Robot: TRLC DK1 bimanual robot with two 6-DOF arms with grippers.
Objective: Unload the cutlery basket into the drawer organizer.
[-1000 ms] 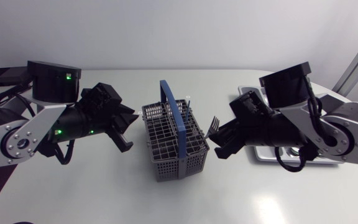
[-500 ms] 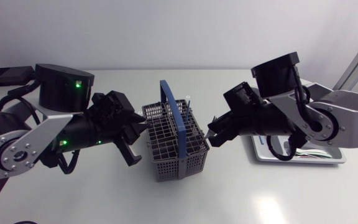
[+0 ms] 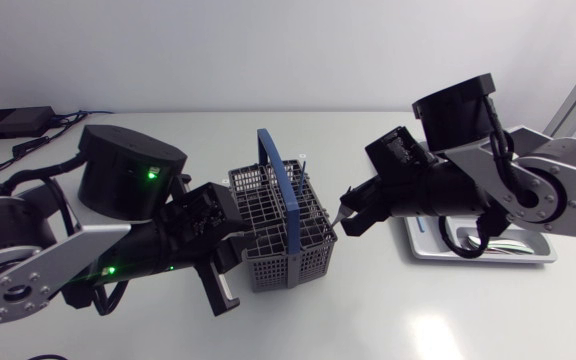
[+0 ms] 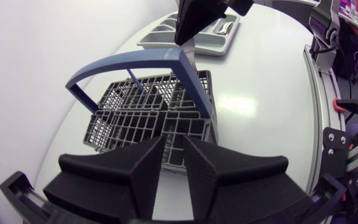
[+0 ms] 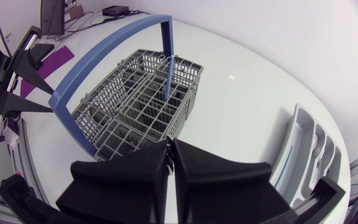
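Right gripper (image 3: 346, 221) pinched shut, a fork showing in it, just right of your basket (image 3: 260, 208); left gripper (image 3: 226, 276) barely open, empty, at basket's lower-left corner.

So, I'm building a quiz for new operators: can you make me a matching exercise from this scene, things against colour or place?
Things:
1. basket
2. handle
3. organizer
4. left pincer

Colour or place:
A. blue arch
B. black, at the basket's near wall
C. grey mesh, in the middle of the table
D. under the right arm

Pairs: 1-C, 2-A, 3-D, 4-B
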